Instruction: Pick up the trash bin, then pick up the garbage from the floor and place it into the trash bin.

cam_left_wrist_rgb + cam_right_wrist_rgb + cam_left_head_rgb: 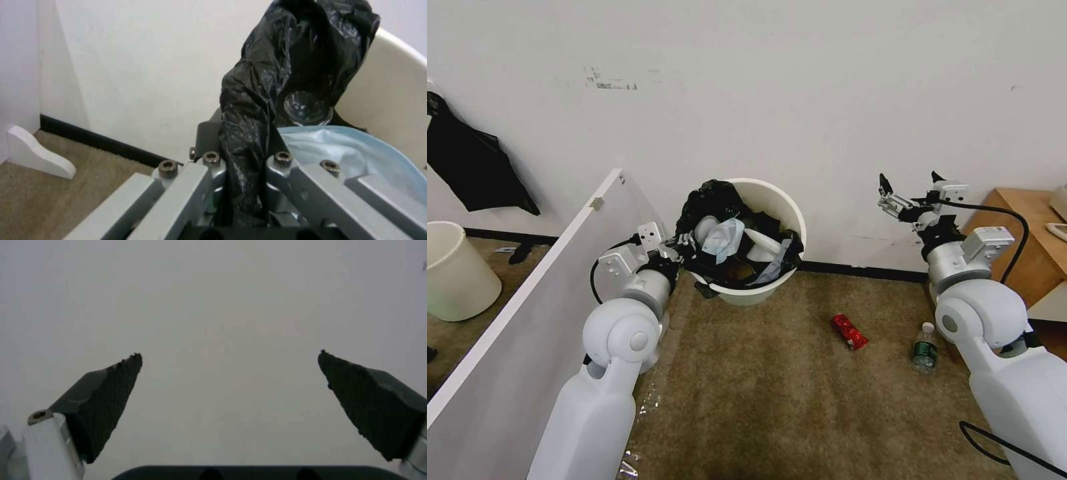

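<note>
The trash bin (pixel 784 208), round and white with a crinkled black bag (pixel 285 50) over its rim, hangs tilted in front of the wall. My left gripper (pixel 684 250) is shut on its near rim and bag, shown close in the left wrist view (pixel 242 156). Inside lie a blue face mask (pixel 725 239), white pieces and a clear bottle (pixel 307 108). On the carpet lie a red snack packet (pixel 848 331) and a small bottle (pixel 924 347). My right gripper (pixel 908 183) is raised above them at the right, open and empty, facing the wall (pixel 230 373).
A white partition board (pixel 527 293) runs along my left arm. Beyond it stands an unlined cream bin (pixel 454 270), and a black bag (pixel 474 167) hangs on the wall. A wooden table (pixel 1027 233) stands at the right. Brown carpet lies open in the middle.
</note>
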